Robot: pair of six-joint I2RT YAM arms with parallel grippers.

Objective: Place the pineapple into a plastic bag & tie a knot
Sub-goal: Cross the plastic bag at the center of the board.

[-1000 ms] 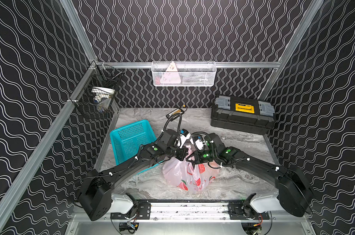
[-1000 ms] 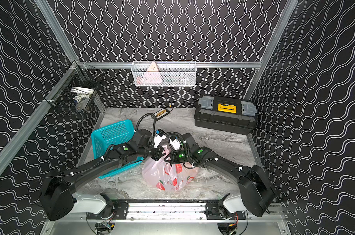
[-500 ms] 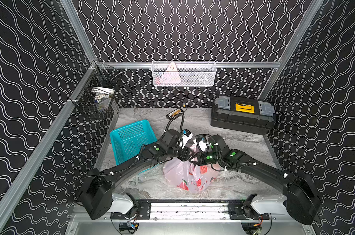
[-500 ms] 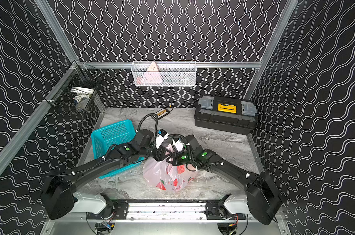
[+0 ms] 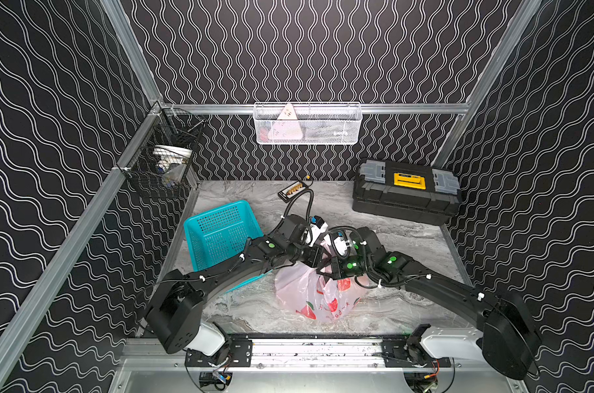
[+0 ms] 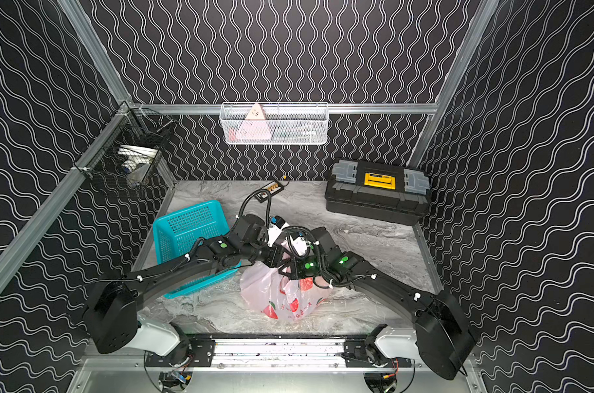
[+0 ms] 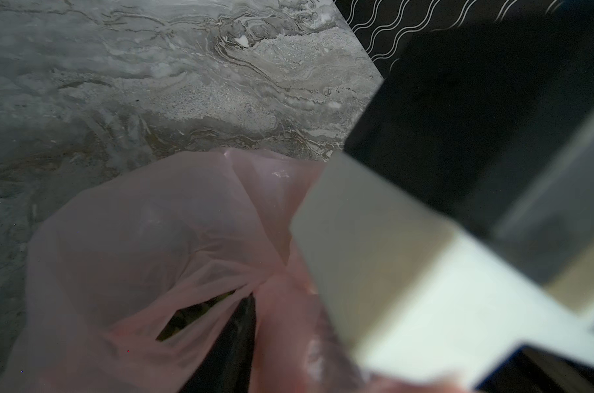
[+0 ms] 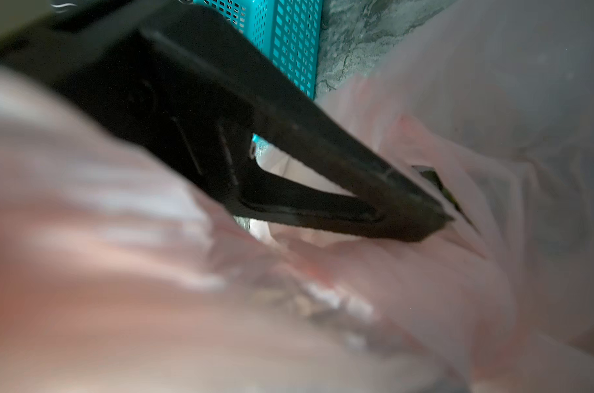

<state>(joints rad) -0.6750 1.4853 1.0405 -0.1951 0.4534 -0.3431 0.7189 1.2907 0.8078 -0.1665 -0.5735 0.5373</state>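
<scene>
Pale-pink plastic bag (image 5: 309, 296) had stayed on the bench (image 5: 407, 238), top held in the closed right pincer (image 5: 322, 272); how wide the left pincer (image 8: 435, 226) stood was unclear, so tying seemed unfinished.

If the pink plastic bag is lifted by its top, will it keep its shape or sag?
The plastic bag looks thin and creased, so it would probably sag rather than hold shape. It bulges around something inside, so it is likely bottom-heavy and may swing.
</scene>
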